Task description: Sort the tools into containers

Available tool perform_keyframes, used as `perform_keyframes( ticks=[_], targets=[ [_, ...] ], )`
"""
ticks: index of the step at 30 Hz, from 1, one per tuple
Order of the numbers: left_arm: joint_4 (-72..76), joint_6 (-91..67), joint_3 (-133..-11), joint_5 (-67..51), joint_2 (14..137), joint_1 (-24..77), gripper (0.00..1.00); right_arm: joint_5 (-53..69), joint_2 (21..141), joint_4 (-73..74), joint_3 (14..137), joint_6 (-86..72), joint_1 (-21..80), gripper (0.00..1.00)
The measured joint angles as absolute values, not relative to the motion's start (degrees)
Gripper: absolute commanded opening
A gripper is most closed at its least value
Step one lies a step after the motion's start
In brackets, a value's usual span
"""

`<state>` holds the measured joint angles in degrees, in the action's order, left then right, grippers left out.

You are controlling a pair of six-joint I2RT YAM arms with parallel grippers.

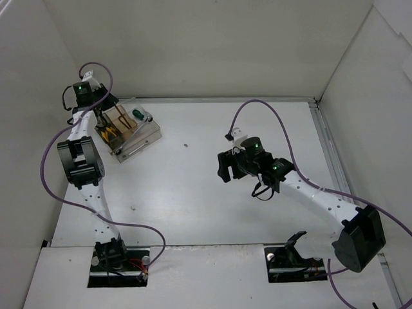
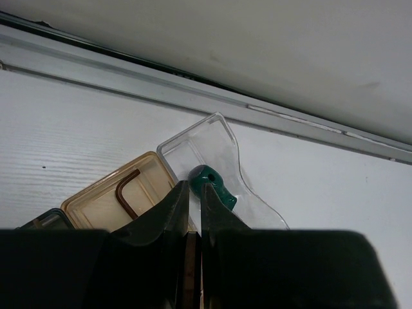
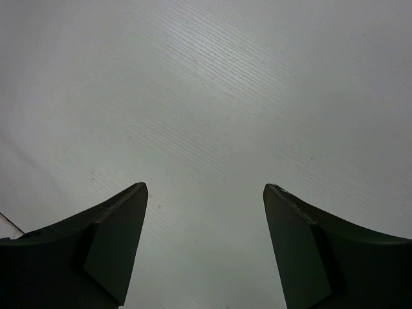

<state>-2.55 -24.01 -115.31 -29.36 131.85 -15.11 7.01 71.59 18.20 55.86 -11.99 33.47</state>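
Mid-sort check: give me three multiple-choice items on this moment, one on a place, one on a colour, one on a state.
1. Where does the hex key lie?
A) in the tan compartment
B) leaning on the back wall
C) hanging from a cable

2. What colour is the screwdriver handle?
A) red
B) green
C) blue

3. How does the right gripper stand?
A) shut on pliers
B) open over the table
C) shut, empty

Answers:
1 A: the left wrist view shows it inside the tan walls.
2 B: the handle end is plainly green.
3 B: its fingers stand wide apart with only table between them.
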Motion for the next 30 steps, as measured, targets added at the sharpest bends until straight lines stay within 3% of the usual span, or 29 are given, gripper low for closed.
perform_keyframes(
  ticks=[4, 10, 15, 18, 23, 26, 27, 30],
  targets=[
    [-3.57, -24.08, -115.04, -29.89, 131.94, -15.18, 0.00, 6.98, 72.10, 18.48, 55.86, -11.99, 33.28, 0.70],
    [-4.78, -24.43, -113.91, -31.40, 131.94, -15.38, 0.14, 7.01, 72.20, 18.83, 55.86, -12.05, 33.28, 0.70],
    [-7.18, -24.34, -113.01, -31.77, 131.94, -15.49, 0.31, 7.01, 72.16, 18.87, 55.86, -12.21, 33.28, 0.71],
    [-7.51, -24.21, -111.92, -31.77, 131.79, -15.49, 0.52, 6.98, 71.66, 18.96, 55.83, -12.21, 33.28, 0.71],
    [-8.56, -23.77, -106.56, -31.27, 128.29, -15.49, 0.71, 6.00, 68.86, 19.27, 55.68, -12.19, 33.28, 0.74],
    [-10.70, -22.13, -103.20, -29.87, 122.87, -15.33, 0.89, 4.73, 67.11, 19.27, 55.70, -12.19, 33.28, 0.76],
    [-11.62, -21.23, -102.19, -29.08, 120.36, -15.20, 0.99, 4.27, 66.63, 19.27, 55.70, -12.21, 33.28, 0.77],
    [-13.06, -18.79, -99.15, -26.57, 111.44, -14.76, 1.00, 3.09, 65.17, 19.44, 55.70, -12.45, 33.26, 0.81]
  ],
)
